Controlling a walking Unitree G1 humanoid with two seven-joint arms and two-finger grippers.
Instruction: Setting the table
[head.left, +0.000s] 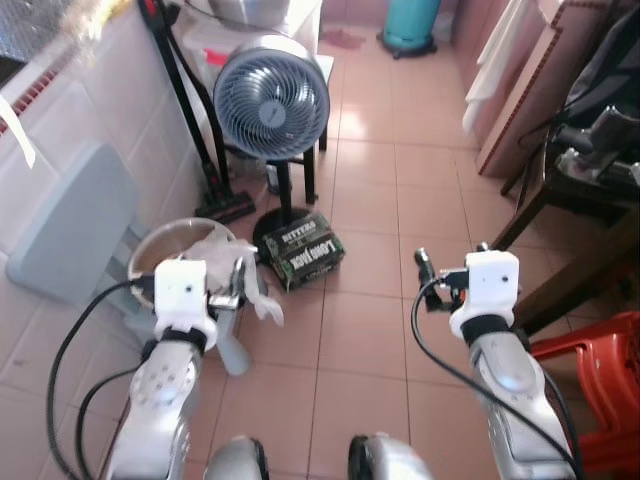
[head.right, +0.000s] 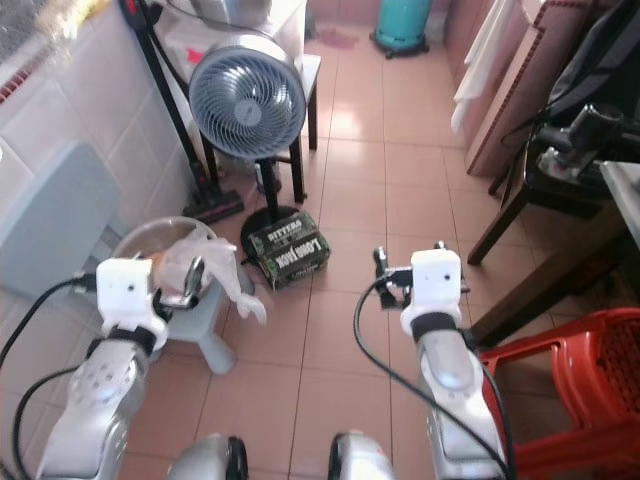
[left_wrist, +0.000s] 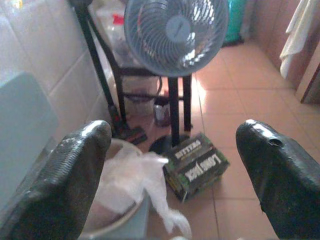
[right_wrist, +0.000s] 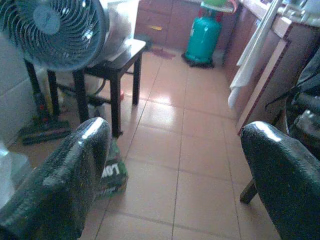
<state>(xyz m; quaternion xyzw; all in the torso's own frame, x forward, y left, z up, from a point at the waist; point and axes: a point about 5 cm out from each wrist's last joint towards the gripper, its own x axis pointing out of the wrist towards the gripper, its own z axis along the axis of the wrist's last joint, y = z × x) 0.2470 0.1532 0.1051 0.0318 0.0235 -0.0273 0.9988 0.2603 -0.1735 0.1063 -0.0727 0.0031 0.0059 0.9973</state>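
Both arms are held out low over a tiled floor. My left gripper (head.left: 236, 282) is open and empty, hovering over a round basin (head.left: 160, 248) that holds a crumpled white plastic bag (left_wrist: 131, 175). In the left wrist view its wide-apart fingers (left_wrist: 75, 170) frame the basin and a green box (left_wrist: 196, 165). My right gripper (head.left: 452, 260) is open too, with nothing between its fingers (right_wrist: 65, 170), over bare floor. A dark wooden table (head.right: 560, 265) stands at the right, its top edge (head.right: 625, 200) just in sight. No tableware is visible.
A standing fan (head.left: 272, 100) and a black stool (right_wrist: 117, 62) stand ahead left, with a stick vacuum (head.left: 195, 120) against the tiled wall. A red plastic chair (head.left: 600, 385) is close at my right. A teal gas cylinder (head.left: 410, 22) stands far ahead.
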